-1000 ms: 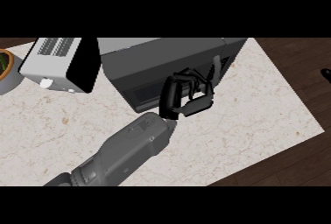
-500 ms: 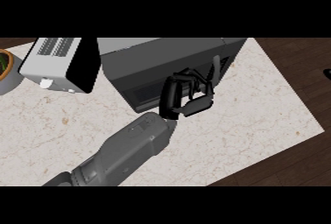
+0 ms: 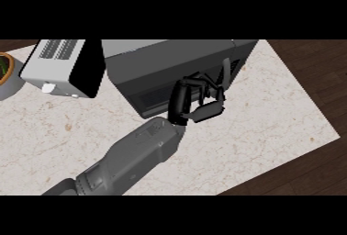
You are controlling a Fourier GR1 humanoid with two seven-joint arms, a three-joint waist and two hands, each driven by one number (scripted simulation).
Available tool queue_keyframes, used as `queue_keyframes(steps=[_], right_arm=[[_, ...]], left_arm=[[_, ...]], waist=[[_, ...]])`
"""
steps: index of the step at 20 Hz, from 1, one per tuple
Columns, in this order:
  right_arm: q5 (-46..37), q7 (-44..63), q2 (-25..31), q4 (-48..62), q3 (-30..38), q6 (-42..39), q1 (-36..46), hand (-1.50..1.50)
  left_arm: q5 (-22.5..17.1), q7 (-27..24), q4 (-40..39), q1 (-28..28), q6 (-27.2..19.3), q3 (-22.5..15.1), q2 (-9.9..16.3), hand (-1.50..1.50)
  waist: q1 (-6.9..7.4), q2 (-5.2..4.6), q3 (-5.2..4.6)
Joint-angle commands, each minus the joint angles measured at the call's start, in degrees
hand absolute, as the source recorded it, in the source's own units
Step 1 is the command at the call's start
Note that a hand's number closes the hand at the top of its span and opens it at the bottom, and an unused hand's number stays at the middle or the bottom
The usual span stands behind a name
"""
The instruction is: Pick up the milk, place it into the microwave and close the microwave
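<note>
Microwave [image 3: 177,64]: on the counter [image 3: 61,137], at its rear centre.
Toaster [image 3: 62,68]: just left of the microwave.
Pot [image 3: 8,75]: far left edge, beside the toaster.
Hand [image 3: 193,100]: at the microwave's front face.

The hand [image 3: 193,98] hides part of the microwave [image 3: 169,64] front; no milk can be made out.
</note>
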State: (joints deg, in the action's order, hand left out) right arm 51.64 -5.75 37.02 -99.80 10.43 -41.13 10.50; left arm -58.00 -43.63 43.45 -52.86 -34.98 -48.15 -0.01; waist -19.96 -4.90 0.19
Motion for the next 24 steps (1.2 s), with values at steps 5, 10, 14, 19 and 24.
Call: queue_keyframes(steps=[5,10,14,19,24], right_arm=[[3.69,0.59,0.65,-0.74,-1.23,-1.89,0.59,-1.50],[5.26,1.17,1.94,-1.71,-0.67,-2.01,0.17,-1.50],[6.02,1.21,2.75,-1.92,0.50,-2.35,-1.32,-1.50],[7.18,1.93,3.65,-2.63,1.39,-1.73,-3.61,-1.50],[8.45,2.22,4.36,-3.80,2.03,-1.85,-4.85,-1.50]], left_arm=[[-0.64,4.29,-8.99,-3.13,-1.74,-0.57,0.01,1.50],[-2.56,6.40,-10.35,-3.07,-4.08,-0.82,0.01,1.50],[-4.23,6.20,-11.39,-1.43,-6.59,-0.65,0.00,1.50],[-6.15,5.76,-11.34,0.11,-5.18,-1.71,0.00,-1.50],[-7.81,5.70,-11.23,-0.49,-4.27,-2.36,0.01,-1.50]], waist=[[0.85,-0.87,-0.04],[1.86,-0.11,-0.13],[3.53,0.44,-0.16],[4.65,0.69,-0.29],[4.88,0.64,-0.30]])
